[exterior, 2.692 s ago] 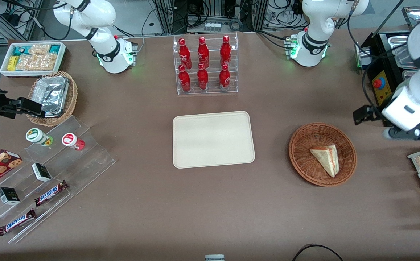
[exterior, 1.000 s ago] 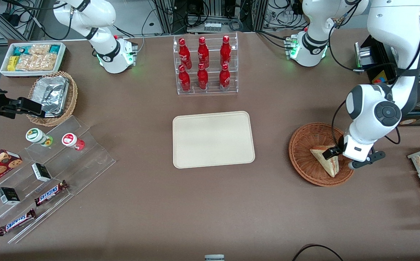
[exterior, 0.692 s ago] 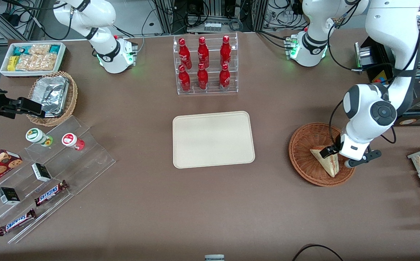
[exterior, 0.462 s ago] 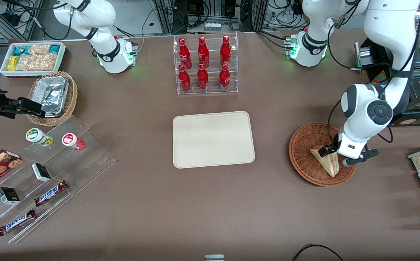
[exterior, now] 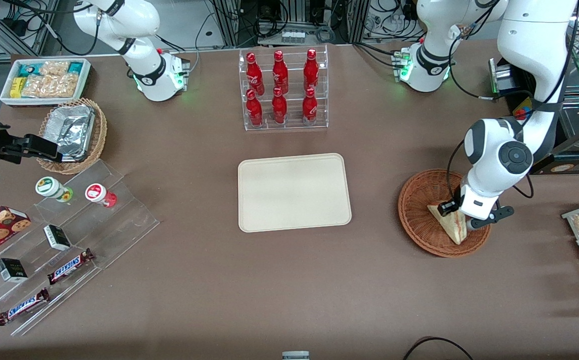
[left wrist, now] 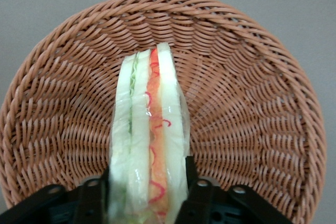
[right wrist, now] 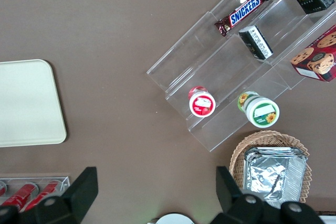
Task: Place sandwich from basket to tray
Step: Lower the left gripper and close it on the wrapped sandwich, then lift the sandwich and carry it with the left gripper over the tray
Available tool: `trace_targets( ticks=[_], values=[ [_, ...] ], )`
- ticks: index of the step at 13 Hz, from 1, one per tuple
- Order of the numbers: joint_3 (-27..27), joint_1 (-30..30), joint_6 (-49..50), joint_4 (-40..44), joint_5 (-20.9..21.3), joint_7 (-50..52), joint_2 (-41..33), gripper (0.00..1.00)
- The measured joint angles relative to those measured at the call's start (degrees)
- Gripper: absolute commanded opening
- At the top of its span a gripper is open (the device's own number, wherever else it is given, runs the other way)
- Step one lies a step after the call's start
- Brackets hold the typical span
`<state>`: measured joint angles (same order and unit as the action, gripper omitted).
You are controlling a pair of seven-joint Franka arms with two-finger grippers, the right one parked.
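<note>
Left wrist view: I see the small triangular white-bread sandwich (left wrist: 148, 140), with red, orange and green filling along its cut edge, standing on edge in the round reddish-brown woven wicker basket (left wrist: 252, 108). The pincer (left wrist: 148, 195) straddles the thick end of the wedge, one finger on each bread face. The fingers (left wrist: 195, 195) sit against the bread, so I judge the pincer closing on the sandwich or already gripping it; the bread shows no clear squeeze yet.

Task status, front view:
- Approach: done. The pincer (exterior: 455, 212) is down inside the basket (exterior: 419, 220) at the sandwich (exterior: 453, 226).
- Lift: not yet done. The sandwich rests in the basket.
- Transfer and release: not yet done. The flat cream-beige rectangular tray (exterior: 293, 192) lies on the brown table (exterior: 289, 280), well apart from the basket, toward the parked arm's end, with nothing on it.

Readable writing: two chocolate bars (exterior: 70, 266) on the clear acrylic stepped display (exterior: 119, 220) read "SNICKERS". The red bottles (exterior: 279, 87) in the clear rack carry white script that I cannot read.
</note>
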<state>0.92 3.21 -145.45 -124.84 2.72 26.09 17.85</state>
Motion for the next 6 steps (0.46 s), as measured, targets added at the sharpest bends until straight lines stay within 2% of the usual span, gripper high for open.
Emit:
trace_targets(
  ticks=[3,6],
  values=[
    [0.11,1.23,0.69,1.64,0.00,0.05,-0.15,0.00],
    [0.21,2.62,11.25,6.63,0.07,0.04,-1.95,0.00]
  ],
)
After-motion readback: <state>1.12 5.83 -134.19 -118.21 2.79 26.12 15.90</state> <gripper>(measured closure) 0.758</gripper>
